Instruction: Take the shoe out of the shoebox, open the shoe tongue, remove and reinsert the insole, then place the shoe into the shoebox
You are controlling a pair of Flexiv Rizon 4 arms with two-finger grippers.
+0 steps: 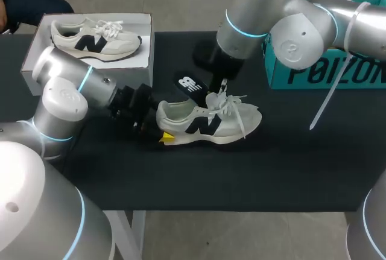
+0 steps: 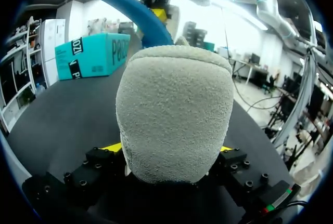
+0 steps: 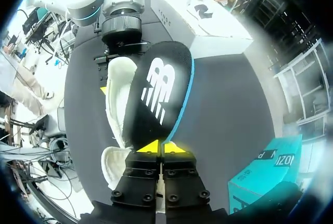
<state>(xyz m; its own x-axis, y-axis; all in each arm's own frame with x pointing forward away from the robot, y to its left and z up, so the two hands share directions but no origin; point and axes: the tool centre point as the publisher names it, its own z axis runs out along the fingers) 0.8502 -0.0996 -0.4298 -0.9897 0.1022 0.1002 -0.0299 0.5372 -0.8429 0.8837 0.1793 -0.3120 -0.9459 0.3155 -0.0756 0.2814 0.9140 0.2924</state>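
shoe point(image 2: 174, 115): rough, fuzzy grey suede at the heel
insole point(image 3: 158, 94): matt black cloth top, blue foam edge
surface point(image 1: 181, 175): matt black
shoebox point(image 1: 36, 46): smooth white card

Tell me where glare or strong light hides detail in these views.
Left wrist view: bright room light behind the insole washes out the background, while the heel of the shoe is evenly lit. Right wrist view: glare whitens the shoebox. Head view: the table shows no glare.

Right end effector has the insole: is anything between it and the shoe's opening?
Nothing visible does. The insole is held by the right end effector above the shoe, whose heel the left end effector holds; the laces lie loose toward the toe.
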